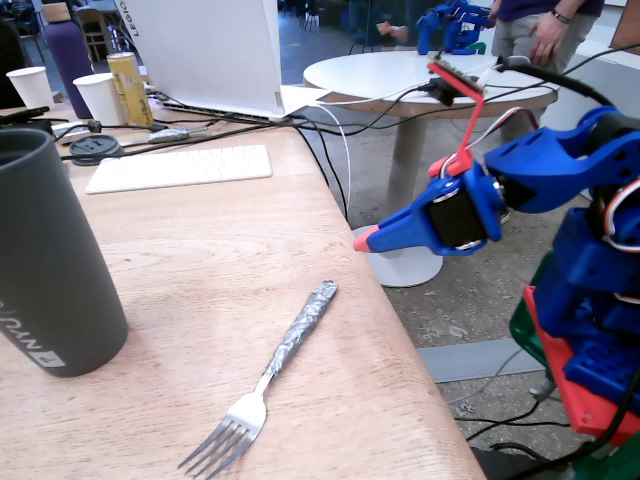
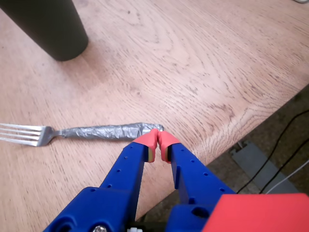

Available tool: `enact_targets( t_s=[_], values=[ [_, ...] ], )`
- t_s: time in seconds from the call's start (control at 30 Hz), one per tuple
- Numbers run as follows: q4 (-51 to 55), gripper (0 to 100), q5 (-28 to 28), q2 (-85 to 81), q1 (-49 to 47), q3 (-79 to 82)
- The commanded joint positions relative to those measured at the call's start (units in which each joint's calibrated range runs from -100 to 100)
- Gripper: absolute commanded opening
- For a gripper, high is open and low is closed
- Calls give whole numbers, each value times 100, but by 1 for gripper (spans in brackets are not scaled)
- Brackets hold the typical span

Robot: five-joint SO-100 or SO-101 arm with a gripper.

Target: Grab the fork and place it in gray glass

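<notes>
In the fixed view the fork (image 1: 268, 371) lies flat on the wooden table (image 1: 200, 280), tines toward the near edge and its foil-wrapped handle running up and to the right. The gray glass (image 1: 48, 255) stands upright at the left, well apart from the fork. The blue arm's gripper (image 1: 364, 238) hangs off the table's right edge, its red tip beside the rim and above the handle's end. A white keyboard (image 1: 180, 167), a laptop (image 1: 205, 50) and two white paper cups (image 1: 100, 97) sit farther back. In the wrist view the gripper (image 2: 158, 140) has its red-tipped fingers (image 2: 147, 141) pressed nearly together with nothing between them, just short of the fork's (image 2: 91, 131) handle end; the gray glass (image 2: 46, 24) stands at the upper left
</notes>
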Motion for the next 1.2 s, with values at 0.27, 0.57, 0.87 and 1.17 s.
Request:
enact_targets(
  t_s=[0.27, 0.57, 0.87, 1.17],
  values=[
    [11, 0, 15, -46, -41, 44],
    [11, 0, 15, -46, -41, 44],
    [11, 0, 15, -46, -41, 44],
    [-22, 0, 15, -71, -41, 44]
  ],
)
